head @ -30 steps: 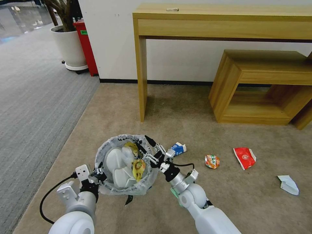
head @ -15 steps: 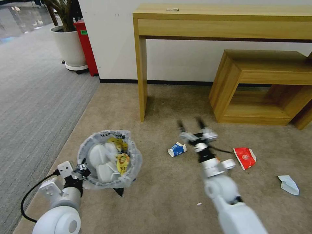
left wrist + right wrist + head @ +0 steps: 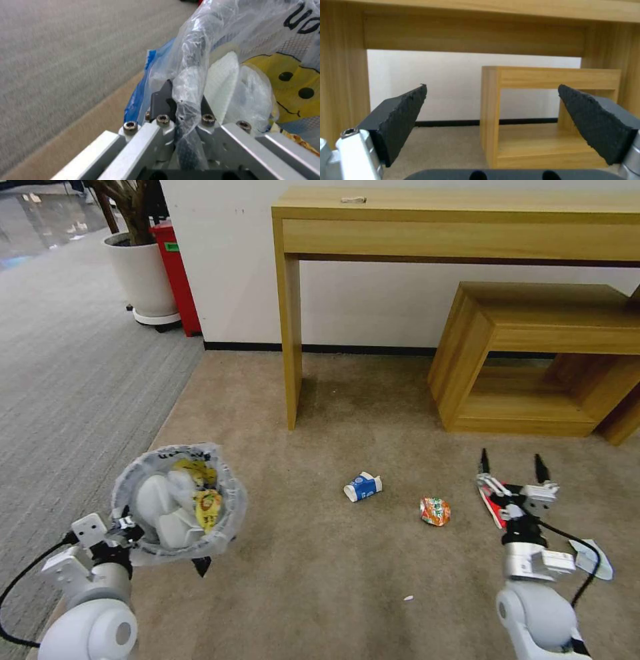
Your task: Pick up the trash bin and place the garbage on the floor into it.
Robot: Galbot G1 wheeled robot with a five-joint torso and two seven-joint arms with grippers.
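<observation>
The trash bin (image 3: 177, 500) is lined with crinkly, see-through plastic. The floor (image 3: 347, 573) is covered in short, fuzzy carpet. Smooth wood is seen on the counter (image 3: 460, 220).

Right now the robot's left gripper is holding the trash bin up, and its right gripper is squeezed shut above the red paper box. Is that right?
Not quite. The left gripper does hold the trash bin by its rim, but the right gripper is open, not shut. The right wrist view shows its two black pads spread wide apart with nothing between them, and the head view shows it above the red paper box.

Bright, even indoor light; soft shadows under the wooden console (image 3: 460, 233); wide-angle bending at edges; slight blur in wrist views.
</observation>
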